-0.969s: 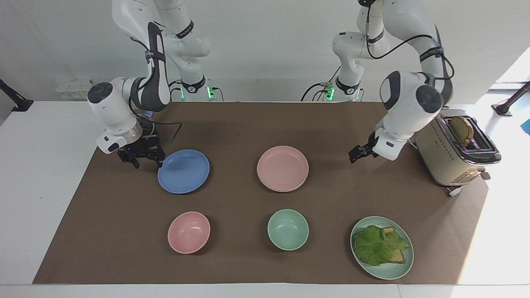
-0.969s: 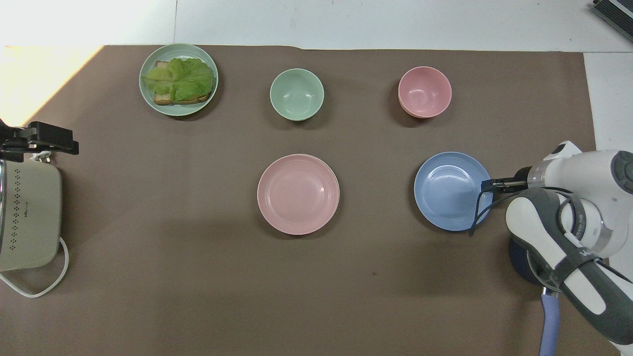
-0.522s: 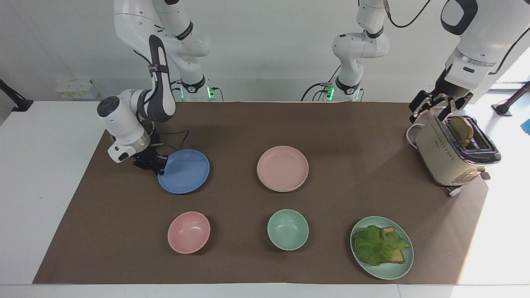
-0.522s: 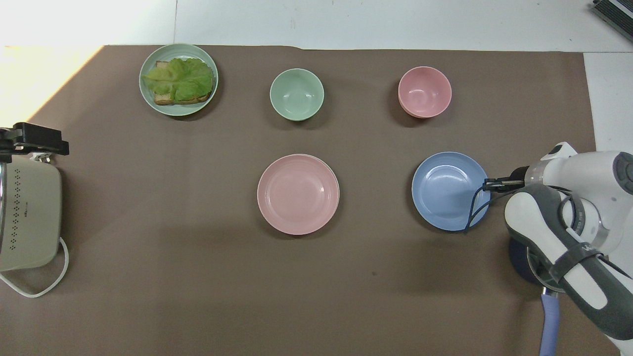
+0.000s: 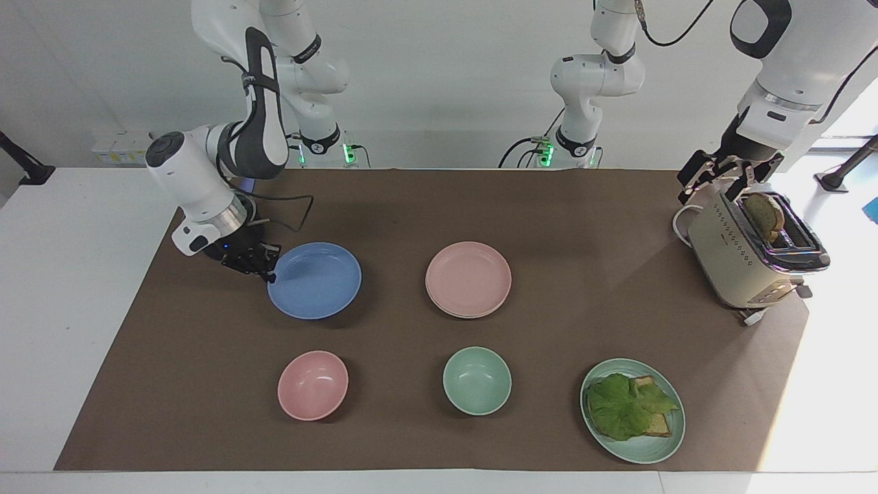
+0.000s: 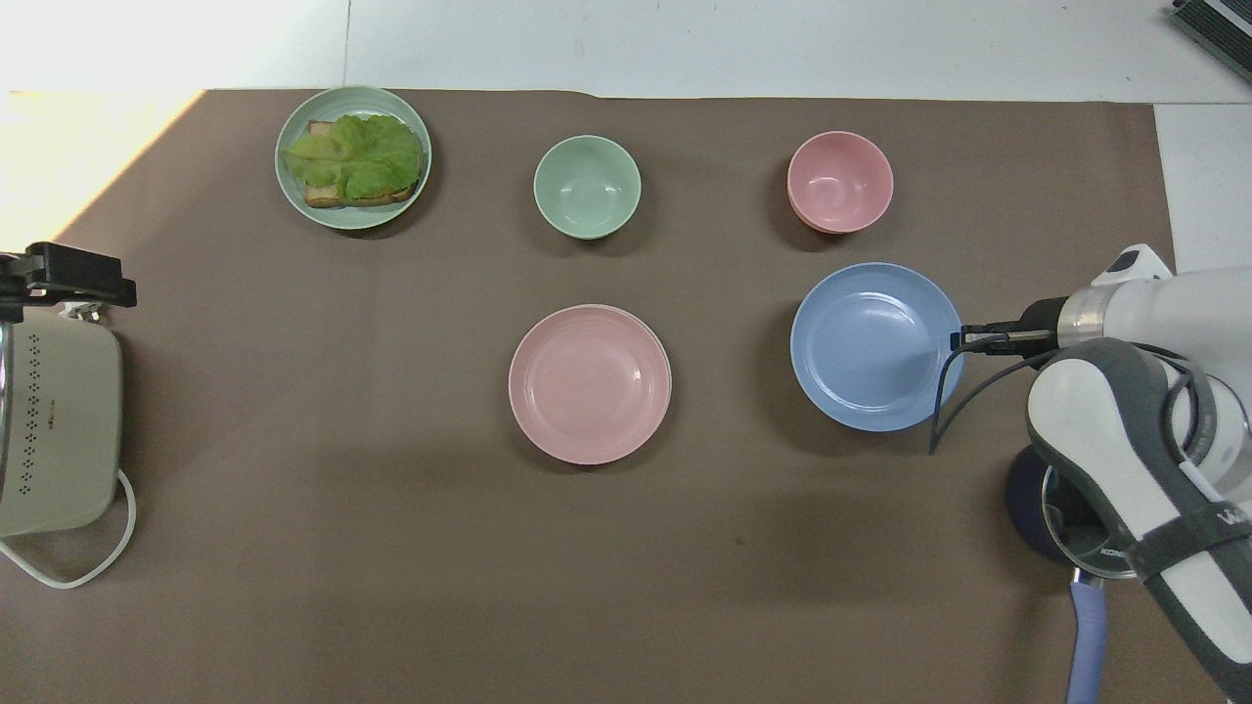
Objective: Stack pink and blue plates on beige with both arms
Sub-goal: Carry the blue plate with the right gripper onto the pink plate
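Item one: the blue plate (image 5: 315,280), round, so we list no long axis; it faces up, lifted clear of the brown mat (image 5: 439,206) toward the right arm's end. The right gripper (image 5: 266,272) pinches its rim. A second ago it lay flat there; now it casts a shadow.

Item two: the pink plate (image 5: 468,278), mid-table on the beige plate (image 5: 458,312), unmoved.

Item three: the left gripper (image 5: 726,180), fingers spread, over the toaster (image 5: 751,254); earlier it hung lower.
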Available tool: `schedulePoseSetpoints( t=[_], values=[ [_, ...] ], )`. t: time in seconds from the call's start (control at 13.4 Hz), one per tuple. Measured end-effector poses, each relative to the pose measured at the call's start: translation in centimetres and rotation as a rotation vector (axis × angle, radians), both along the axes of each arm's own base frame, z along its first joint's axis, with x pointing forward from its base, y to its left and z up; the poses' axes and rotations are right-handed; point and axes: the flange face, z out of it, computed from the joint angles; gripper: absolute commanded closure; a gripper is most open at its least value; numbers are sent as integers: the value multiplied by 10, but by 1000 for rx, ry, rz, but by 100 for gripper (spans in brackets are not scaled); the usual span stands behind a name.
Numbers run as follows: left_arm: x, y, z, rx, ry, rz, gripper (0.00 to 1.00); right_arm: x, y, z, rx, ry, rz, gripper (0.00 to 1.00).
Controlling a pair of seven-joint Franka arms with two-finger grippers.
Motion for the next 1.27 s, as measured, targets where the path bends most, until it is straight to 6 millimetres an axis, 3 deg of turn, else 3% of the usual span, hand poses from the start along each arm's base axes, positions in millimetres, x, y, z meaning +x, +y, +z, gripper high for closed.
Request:
schedulePoseSetpoints(
  t=[0.3,0.6,0.89,1.27],
  values=[
    [0,0,0,0,2,0,0,-8,117,9,33,25,-10,100],
    [-2,2,-2,0,24,2,0,-19,204,10,-21,34,19,100],
    [-3,1,-3,0,31,1,0,-25,259,-10,-76,44,92,100],
    [-3,1,-3,0,32,1,0,-21,296,-36,-82,3,138,98]
  ],
)
